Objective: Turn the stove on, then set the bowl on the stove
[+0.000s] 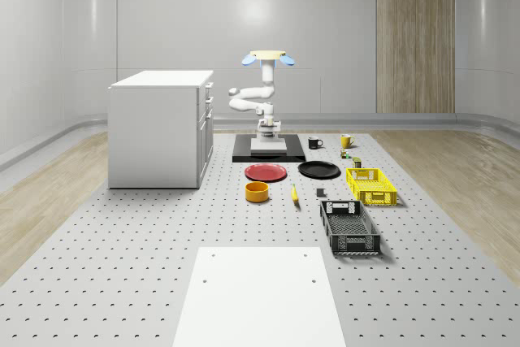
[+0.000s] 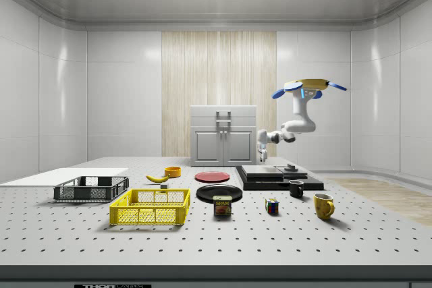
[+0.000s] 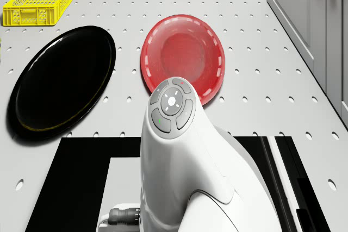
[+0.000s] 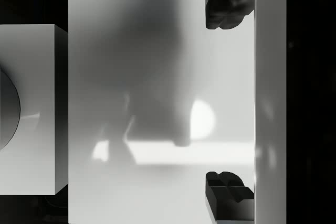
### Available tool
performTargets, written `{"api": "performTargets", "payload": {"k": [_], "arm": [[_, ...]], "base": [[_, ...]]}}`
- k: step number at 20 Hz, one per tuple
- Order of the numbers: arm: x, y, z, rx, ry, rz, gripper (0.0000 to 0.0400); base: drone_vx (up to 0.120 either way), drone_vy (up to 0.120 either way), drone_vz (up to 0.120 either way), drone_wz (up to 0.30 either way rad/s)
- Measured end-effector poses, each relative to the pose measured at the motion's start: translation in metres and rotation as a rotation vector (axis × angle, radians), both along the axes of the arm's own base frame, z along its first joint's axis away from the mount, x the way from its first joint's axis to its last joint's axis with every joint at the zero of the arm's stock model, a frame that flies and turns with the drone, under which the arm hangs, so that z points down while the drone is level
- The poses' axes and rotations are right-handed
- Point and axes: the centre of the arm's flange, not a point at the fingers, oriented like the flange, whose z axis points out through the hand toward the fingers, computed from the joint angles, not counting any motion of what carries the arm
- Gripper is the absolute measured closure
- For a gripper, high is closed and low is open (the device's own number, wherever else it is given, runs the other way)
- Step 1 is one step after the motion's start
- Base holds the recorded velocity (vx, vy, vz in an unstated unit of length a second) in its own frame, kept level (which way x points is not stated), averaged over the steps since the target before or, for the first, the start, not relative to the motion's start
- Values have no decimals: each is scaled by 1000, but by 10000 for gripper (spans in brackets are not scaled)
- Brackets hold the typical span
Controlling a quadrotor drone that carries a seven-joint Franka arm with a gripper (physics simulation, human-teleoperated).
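The stove (image 1: 269, 149) has a black base with a pale grey top panel. The bowl (image 1: 257, 192) is orange-yellow, the two plates are red (image 1: 266, 172) and black (image 1: 318, 170) (both plain), and the crates are yellow (image 1: 371, 185) and black (image 1: 349, 227). The table (image 1: 122, 241) is light grey, patterned with a regular grid of dark holes.

Perforated table (image 1: 122, 241) — stove (image 1: 244, 152), bowl (image 1: 257, 192), plates (red, black), crates
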Motion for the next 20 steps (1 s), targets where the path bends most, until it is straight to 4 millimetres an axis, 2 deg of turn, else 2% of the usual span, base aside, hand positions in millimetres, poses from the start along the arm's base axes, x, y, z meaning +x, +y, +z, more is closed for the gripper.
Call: {"api": "performTargets", "payload": {"k": [11, 14, 20], "arm": [[0, 0, 0, 0, 0, 0, 0], [0, 0, 0, 0, 0, 0, 0], [0, 0, 0, 0, 0, 0, 0]], "base": [[120, 0, 0, 0], [120, -67, 0, 0], [120, 0, 0, 0]]}}
